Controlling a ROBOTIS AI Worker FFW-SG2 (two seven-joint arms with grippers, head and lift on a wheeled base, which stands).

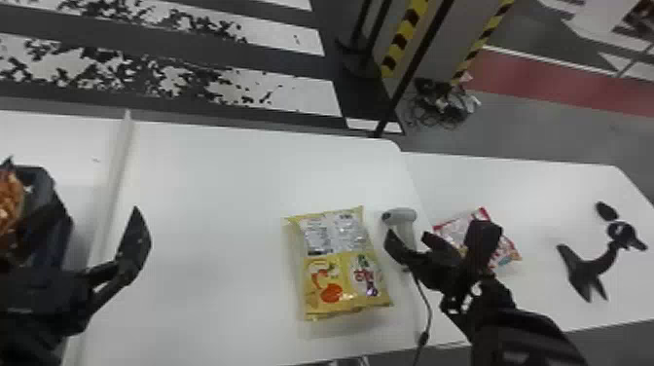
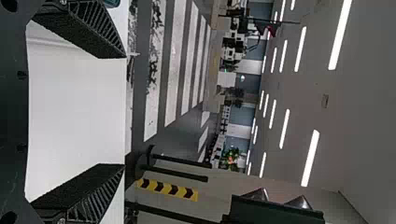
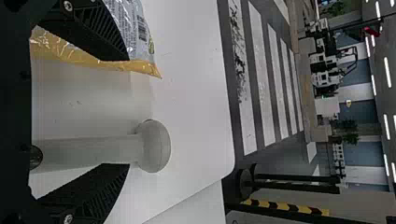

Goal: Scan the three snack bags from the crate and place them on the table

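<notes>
The yellow snack bag (image 1: 340,263) lies flat on the white table (image 1: 209,194), with a red-and-white snack bag (image 1: 452,228) farther right, partly hidden by my right arm. Between them is the grey scanner (image 1: 405,217). Over it is my right gripper (image 1: 438,238), open. The right wrist view has the scanner's handle (image 3: 93,150) between the spread fingers of the right gripper (image 3: 128,112), ungripped, and the yellow bag (image 3: 133,28) beside one finger. At far left, a brownish-orange bag (image 1: 10,199) is in the dark crate (image 1: 56,202). Beside the crate my left gripper (image 1: 90,233) is open; the left gripper (image 2: 125,111) holds nothing.
A raised white divider (image 1: 117,170) runs along the table near the crate. The scanner's cable (image 1: 426,304) trails toward the near edge. A black stand-like object (image 1: 591,265) and a small dark piece (image 1: 606,210) are on the right-hand table.
</notes>
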